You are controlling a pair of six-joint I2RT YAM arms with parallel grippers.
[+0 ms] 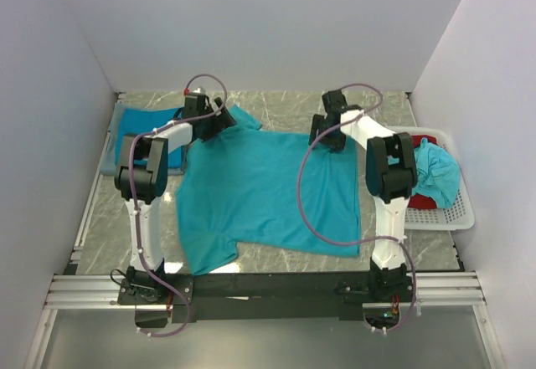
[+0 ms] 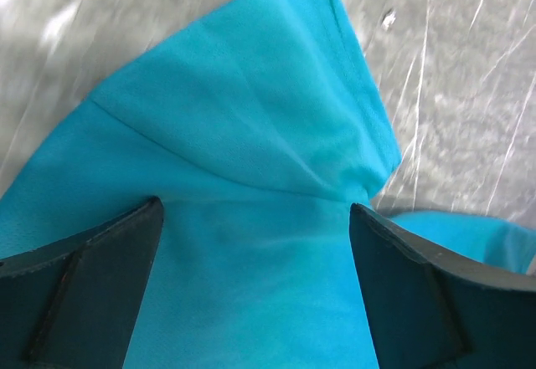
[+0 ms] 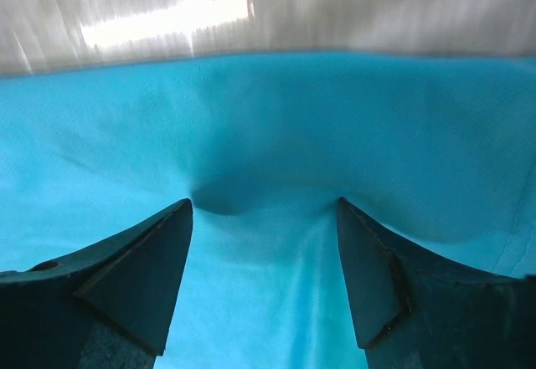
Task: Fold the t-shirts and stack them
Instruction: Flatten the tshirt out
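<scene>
While the spread t-shirt (image 1: 260,189) lies flat in the middle of the marble table (image 1: 276,101), both arms reach to its far edge, so the step in hand looks like taking hold for a first fold. Left of the spread t-shirt sits a folded teal shirt (image 1: 138,122), seemingly the start of the stack. The left gripper (image 2: 255,208) is moving at the spread t-shirt's far-left sleeve, its jaws wide apart with cloth between them, gripping nothing. At its far-right corner the right gripper (image 3: 264,205) is likewise wide, tips pressing a pucker into the cloth. Next, both probably need to close on the fabric together and carry that edge over. Right of the spread t-shirt, a white lattice basket (image 1: 461,214) holds a crumpled teal shirt (image 1: 440,172) and a red garment (image 1: 423,202).
</scene>
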